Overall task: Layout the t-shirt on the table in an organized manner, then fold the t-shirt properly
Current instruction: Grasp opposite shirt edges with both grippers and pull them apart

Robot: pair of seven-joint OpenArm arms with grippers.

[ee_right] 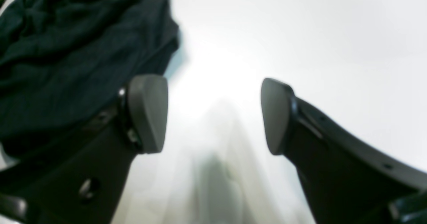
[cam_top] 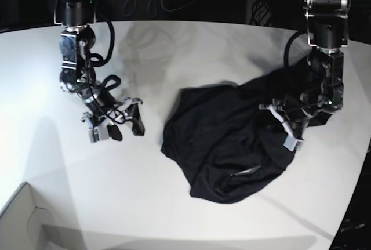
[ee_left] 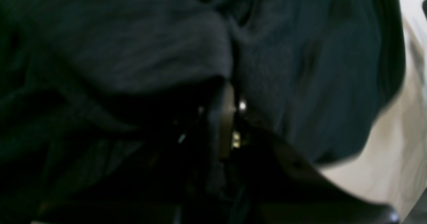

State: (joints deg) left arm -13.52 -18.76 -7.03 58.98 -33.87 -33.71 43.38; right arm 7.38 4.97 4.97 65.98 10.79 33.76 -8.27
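1. The large smooth white matte table with a curved far edge fills the base view, and both black arms reach down onto it from the back.
2. The plain black soft-fabric t-shirt lies crumpled on the table, right of centre in the base view. It is a rumpled, uneven mound with folds and one rounded lobe toward the near edge; no sleeve or neckline can be told apart.
3. The left arm stands on the base view's right, its upper link upright and its wrist bent down and inward over the cloth's right side.
4. The left gripper is clenched on a bunch of the t-shirt's right-hand part. In the left wrist view, dark fabric wraps over and around the closed jaws and hides most of them.
5. The right arm stands on the base view's left, angled down and toward the middle, with its wrist low over bare table.
6. The right gripper is released, jaws spread wide, holding nothing, well apart from the cloth's left edge.
7. In the right wrist view the two grey finger pads frame bare white surface, with the t-shirt's wrinkled edge at the upper left.
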